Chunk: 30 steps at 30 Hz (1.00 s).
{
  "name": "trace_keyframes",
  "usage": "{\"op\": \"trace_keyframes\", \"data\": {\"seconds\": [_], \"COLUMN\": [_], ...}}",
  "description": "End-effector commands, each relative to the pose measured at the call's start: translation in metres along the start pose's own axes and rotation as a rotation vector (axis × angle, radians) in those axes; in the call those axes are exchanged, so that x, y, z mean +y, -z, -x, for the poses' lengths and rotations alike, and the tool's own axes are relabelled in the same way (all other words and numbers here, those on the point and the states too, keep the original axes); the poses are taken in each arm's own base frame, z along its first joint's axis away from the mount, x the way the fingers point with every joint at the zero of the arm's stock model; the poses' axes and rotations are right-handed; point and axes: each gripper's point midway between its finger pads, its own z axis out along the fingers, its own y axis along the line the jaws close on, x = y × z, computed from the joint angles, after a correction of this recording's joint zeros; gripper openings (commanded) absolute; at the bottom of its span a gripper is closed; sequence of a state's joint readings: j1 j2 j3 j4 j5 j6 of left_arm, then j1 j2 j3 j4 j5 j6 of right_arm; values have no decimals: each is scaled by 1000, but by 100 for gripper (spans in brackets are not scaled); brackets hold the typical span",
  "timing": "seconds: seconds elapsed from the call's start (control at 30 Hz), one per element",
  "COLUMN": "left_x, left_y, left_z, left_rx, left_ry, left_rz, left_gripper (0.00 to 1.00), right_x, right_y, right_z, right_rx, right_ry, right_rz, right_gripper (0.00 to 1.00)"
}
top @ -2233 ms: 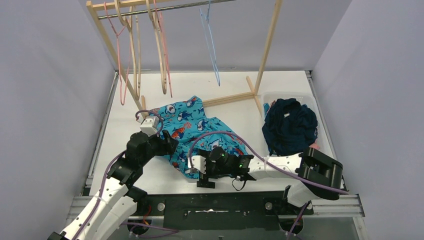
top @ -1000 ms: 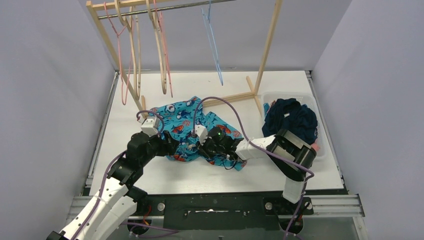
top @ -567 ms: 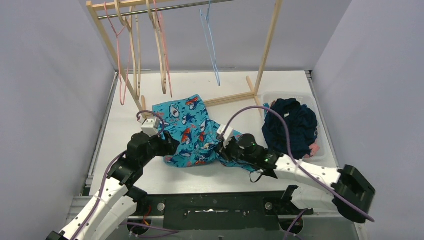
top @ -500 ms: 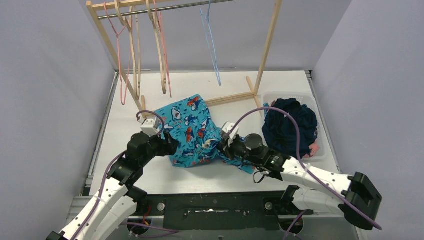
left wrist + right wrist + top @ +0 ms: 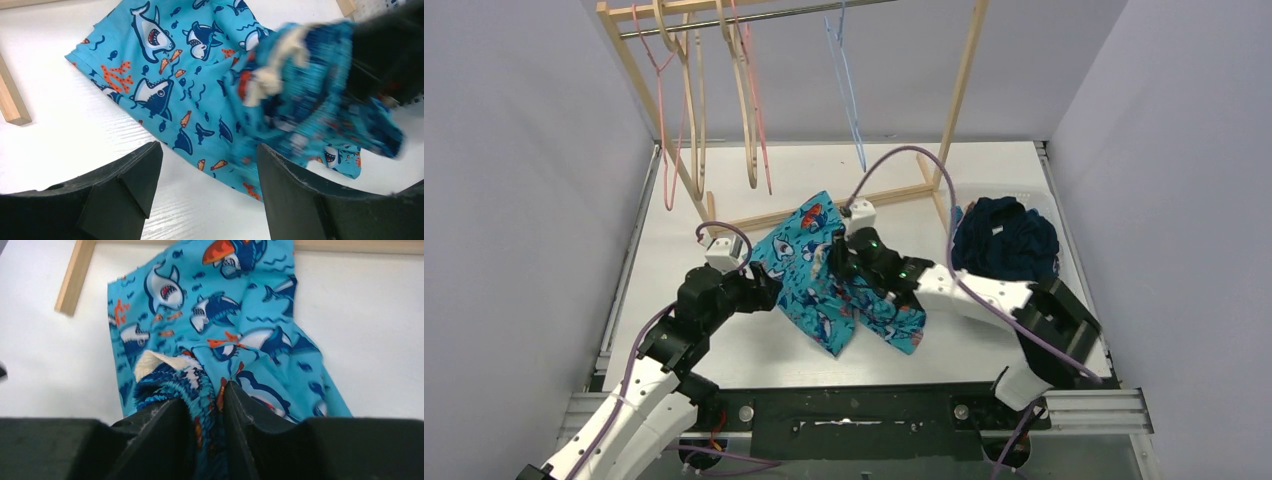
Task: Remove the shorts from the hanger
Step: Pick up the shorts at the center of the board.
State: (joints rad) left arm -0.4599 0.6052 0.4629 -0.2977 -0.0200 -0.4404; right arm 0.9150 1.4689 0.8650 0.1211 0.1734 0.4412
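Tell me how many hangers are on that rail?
5, all on the rail: pink hanger far left, wooden hanger beside it, second wooden hanger, second pink hanger next, blue hanger apart on the right. Overlaps might hide another.

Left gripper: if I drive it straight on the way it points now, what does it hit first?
Most likely the teal shark shorts, lying right ahead between the open jaws of the left gripper. If it angles downward, the white table may come first; depth is unclear.
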Motion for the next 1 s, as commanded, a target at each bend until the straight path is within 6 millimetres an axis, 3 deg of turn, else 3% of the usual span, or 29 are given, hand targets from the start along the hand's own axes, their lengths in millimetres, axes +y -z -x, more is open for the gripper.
{"op": "trace_keyframes", "data": {"seconds": [0.0,0.1,0.2,0.4,0.53,0.63,0.77,0.9,0.97], "left_x": [-13,-14,-15,-16,-16,-16,-16,-16,-16], "left_y": [6,7,8,8,8,8,8,8,7], "left_z": [29,29,29,30,29,29,29,29,27], "left_rx": [-85,-88,-91,-92,-94,-91,-94,-92,-86], "left_ry": [-4,-6,-6,-6,-6,-7,-8,-9,-10], "left_rz": [-31,-33,-36,-37,-39,-39,-37,-37,-37], "left_gripper": [68,68,69,68,68,68,68,68,68], "right_x": [2,-2,-8,-33,-46,-73,-94,-102,-98], "right_y": [-47,-65,-76,-83,-78,-56,-18,4,9], "right_z": [12,-8,-27,-89,-143,-172,-181,-177,-165], "right_rx": [59,126,166,277,412,485,441,381,340], "right_ry": [-184,-195,-183,-114,-20,106,127,20,-19], "right_rz": [-148,-206,-230,-318,-336,-507,-643,-614,-568], "right_gripper": [44,72,89,96,96,84,54,29,10]}}
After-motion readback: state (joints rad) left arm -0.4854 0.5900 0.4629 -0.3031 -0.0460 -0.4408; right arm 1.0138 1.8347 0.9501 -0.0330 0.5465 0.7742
